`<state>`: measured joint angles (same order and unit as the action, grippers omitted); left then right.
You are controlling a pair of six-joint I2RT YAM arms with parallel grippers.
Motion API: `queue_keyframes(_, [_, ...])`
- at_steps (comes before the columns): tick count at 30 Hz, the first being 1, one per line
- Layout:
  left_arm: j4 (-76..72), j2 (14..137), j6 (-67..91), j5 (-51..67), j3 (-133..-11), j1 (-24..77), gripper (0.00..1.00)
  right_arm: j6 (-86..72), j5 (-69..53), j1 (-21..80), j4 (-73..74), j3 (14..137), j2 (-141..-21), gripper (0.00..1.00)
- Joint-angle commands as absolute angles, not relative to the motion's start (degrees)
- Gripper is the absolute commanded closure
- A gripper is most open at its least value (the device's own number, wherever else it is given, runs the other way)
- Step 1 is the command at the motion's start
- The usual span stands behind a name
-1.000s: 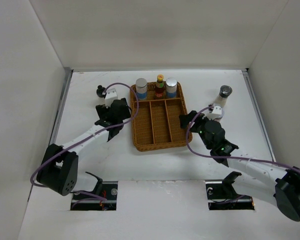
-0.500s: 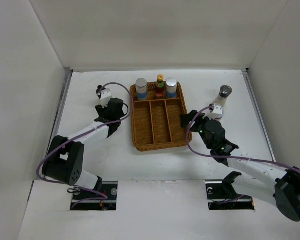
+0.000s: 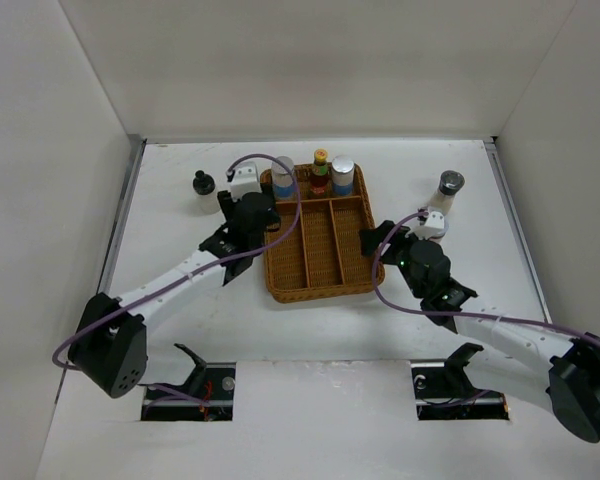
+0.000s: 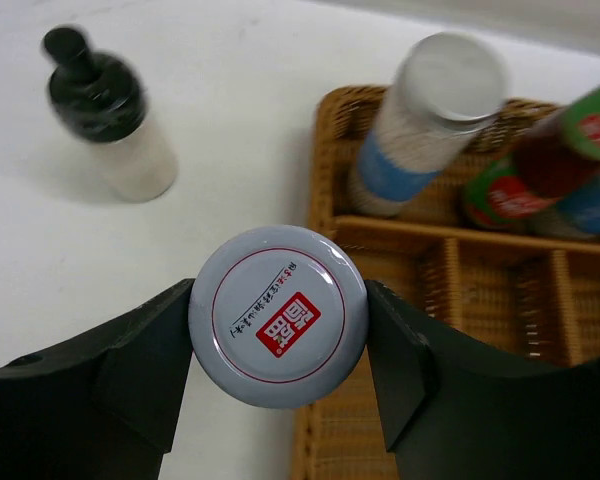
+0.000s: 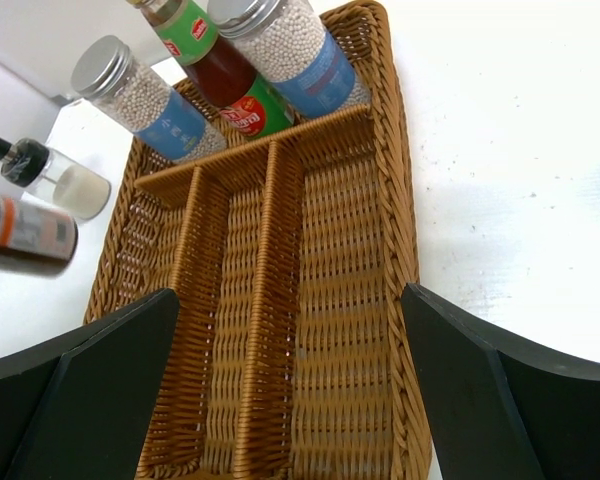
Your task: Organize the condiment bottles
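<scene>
Left arm [image 3: 180, 270] has swung right since a second ago: it was up beside the black-capped jar [image 3: 202, 185] and now sits at the left rim of the wicker tray [image 3: 320, 292]. The black-capped jar stands alone on the worktop [image 3: 160, 230] in the same spot, well left of the tray.

Left jaws were spread a second ago and are now clenched on the white-lidded jar [image 4: 278, 315], one pad on each side of the lid. The jar is upright, dead centre between them, with its lid overlapping the tray's left rim in the wrist view. Cannot tell whether it is lifted or resting.

Tray's far compartment is unchanged: left blue-label shaker [image 3: 283, 172], yellow-capped sauce bottle [image 3: 320, 170], right blue-label shaker [image 3: 342, 172], in a row and just beside each other. The three long compartments hold nothing.

Right arm [image 3: 500, 330] has not moved. Right jaws are released, spread wide, nothing between them, hanging over the tray's near right corner.

Grey-lidded jar [image 3: 450, 188] stands on the worktop right of the tray, same place, beyond the right wrist and apart from the jaws.
</scene>
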<state>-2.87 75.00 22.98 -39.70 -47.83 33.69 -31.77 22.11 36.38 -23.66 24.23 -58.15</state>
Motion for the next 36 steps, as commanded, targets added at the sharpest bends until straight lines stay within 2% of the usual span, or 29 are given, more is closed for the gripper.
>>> queue_keyframes(1, [-11.4, 74.3, 19.2, -43.1, -53.5, 37.0, 0.63, -32.4, 21.6, 35.8, -26.5, 23.6, -57.4, 0.00])
queue_keyframes(6, [-15.5, 80.4, 19.2, -42.0, -56.0, 40.1, 0.62, -32.3, 22.1, 36.0, -26.7, 23.1, -56.1, 0.00])
queue_keyframes(16, [-22.4, 93.9, 19.3, -38.8, -60.7, 39.0, 0.62, -32.5, 21.6, 35.5, -26.3, 23.2, -55.8, 0.00])
queue_keyframes(23, [-23.3, 98.9, 19.9, -38.4, -60.4, 38.7, 0.59, -32.3, 21.8, 35.5, -26.5, 23.3, -56.5, 0.00])
queue_keyframes(26, [-23.4, 98.7, 20.2, -38.6, -59.1, 38.6, 0.48, -32.5, 21.7, 35.1, -26.8, 23.1, -56.8, 0.00])
queue_keyframes(30, [-23.3, 96.9, 20.3, -38.8, -56.8, 38.5, 0.21, -32.2, 22.3, 35.2, -26.7, 23.3, -57.0, 0.00])
queue_keyframes(32, [-23.2, 94.8, 20.3, -38.8, -55.6, 38.8, 0.14, -32.3, 22.4, 34.9, -26.7, 23.1, -57.3, 0.00])
queue_keyframes(36, [-23.6, 89.4, 20.2, -39.9, -53.9, 38.5, 0.10, -32.3, 22.4, 35.1, -26.8, 23.4, -57.8, 0.00])
